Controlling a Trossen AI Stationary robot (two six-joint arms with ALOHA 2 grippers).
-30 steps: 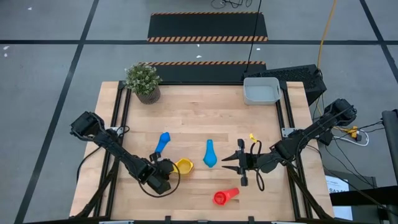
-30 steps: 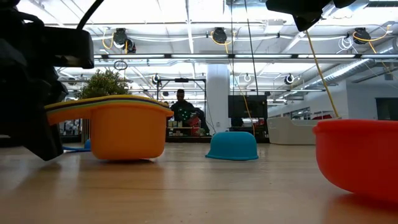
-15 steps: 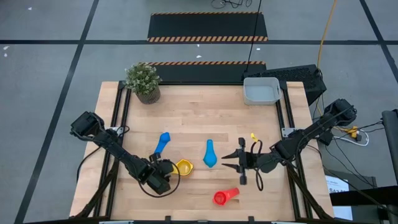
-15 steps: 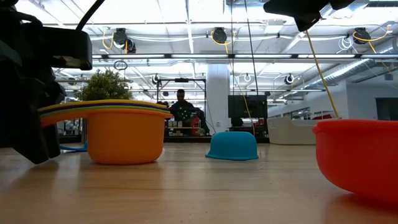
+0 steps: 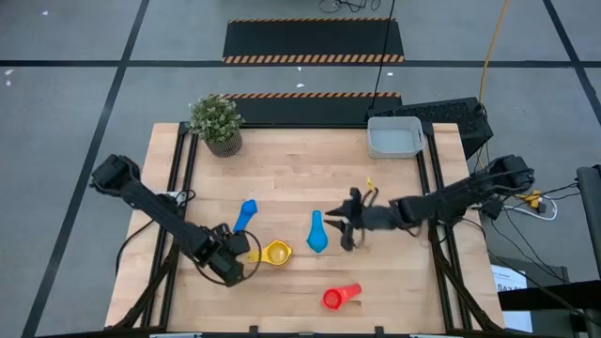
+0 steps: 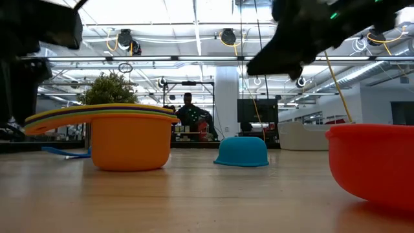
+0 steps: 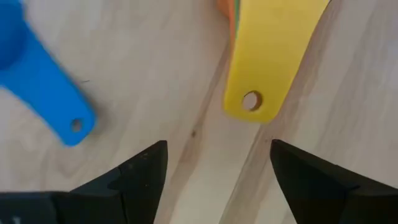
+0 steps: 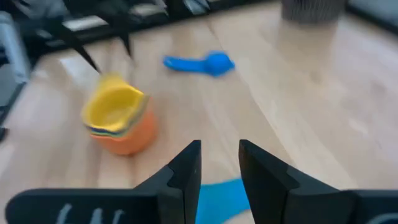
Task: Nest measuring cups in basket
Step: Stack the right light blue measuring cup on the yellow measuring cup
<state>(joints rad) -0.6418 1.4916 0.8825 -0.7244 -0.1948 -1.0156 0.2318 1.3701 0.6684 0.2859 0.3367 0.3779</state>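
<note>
From overhead, I am seeing the left gripper [image 5: 228, 264] sitting just beside the yellow stack of cups [image 5: 276, 252], on the side away from the basket [image 5: 394, 137], which stands well apart at the table's far corner. The right gripper [image 5: 343, 225] is hanging by the light blue cup [image 5: 317, 232]; a red cup [image 5: 340, 297] and a blue cup [image 5: 245, 214] are lying apart. At table level, I am reading orange under the stack's yellow rim [image 6: 127, 136]. Through the left wrist, its fingers [image 7: 140, 176] are standing apart, holding nothing, the yellow handle [image 7: 268, 62] lying free. Through the right wrist, its fingers [image 8: 186, 171] are showing a narrow gap, gripping nothing.
</note>
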